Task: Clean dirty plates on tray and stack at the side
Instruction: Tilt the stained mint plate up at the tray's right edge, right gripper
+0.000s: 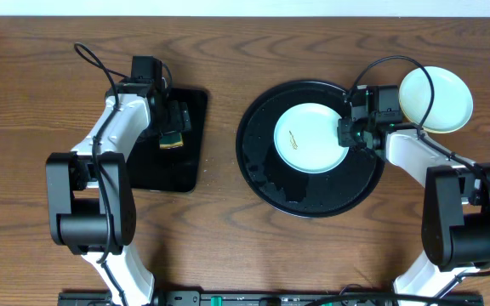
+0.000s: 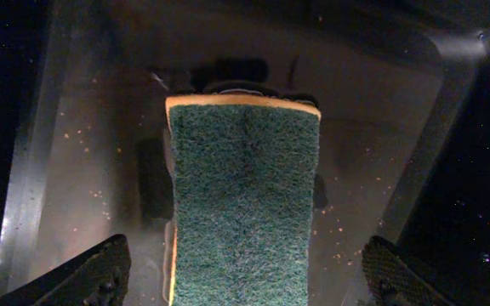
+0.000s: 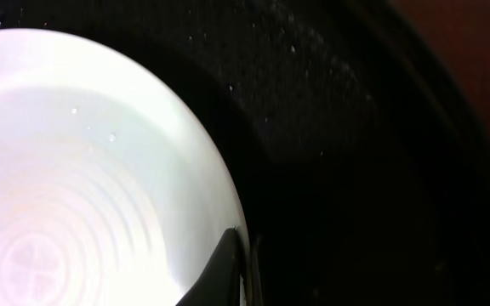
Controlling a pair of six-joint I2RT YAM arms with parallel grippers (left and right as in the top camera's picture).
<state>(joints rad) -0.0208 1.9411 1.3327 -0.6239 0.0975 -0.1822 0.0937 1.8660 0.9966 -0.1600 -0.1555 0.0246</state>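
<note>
Right gripper is pinched shut on the rim of the mint-white plate in the round tray, and left gripper hangs wide open and empty over the sponge, so I'd say grabbing that comes next, then scrubbing.

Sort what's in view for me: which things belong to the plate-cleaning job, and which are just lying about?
Job: round black tray; mint-white plate on it, its rim pinched by the right end effector; pale yellow plate beside the tray; sponge under the open left end effector.
Lying about: rectangular black tray under the sponge; wooden table.
</note>
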